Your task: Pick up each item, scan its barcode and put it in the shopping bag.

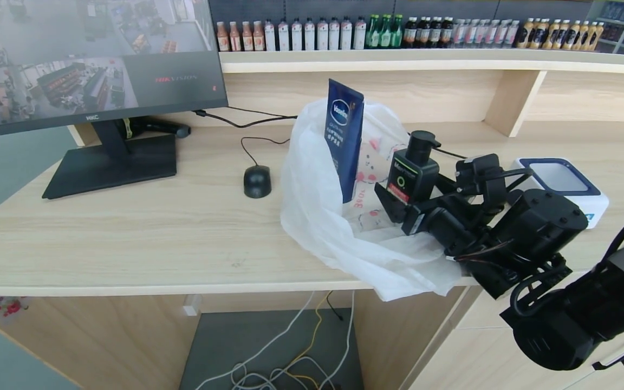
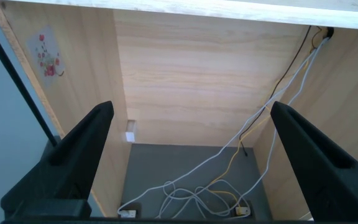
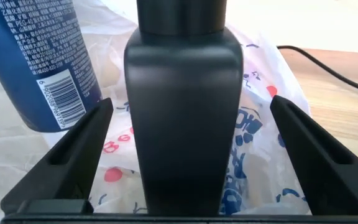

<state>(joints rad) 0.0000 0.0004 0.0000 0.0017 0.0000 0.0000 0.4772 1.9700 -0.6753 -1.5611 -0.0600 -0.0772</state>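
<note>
Pump bottle (image 1: 414,172), black, stands upright in the shopping bag (image 1: 317,216), right between the fingers of your right gripper (image 3: 191,102). Those fingers are spread wide with a gap on each side, so I think nothing is held. Pull straight back, away from the bag. Mind the blue tube (image 1: 344,135) standing in the bag just beside the bottle. The scanner (image 1: 561,181) sits near the bag, by your arm. Your left gripper (image 2: 191,106) is in front of the bag's desk (image 1: 128,238), wide open, empty.

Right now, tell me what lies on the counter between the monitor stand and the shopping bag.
A black mouse and its cable, on the wooden counter, in the head view.
</note>
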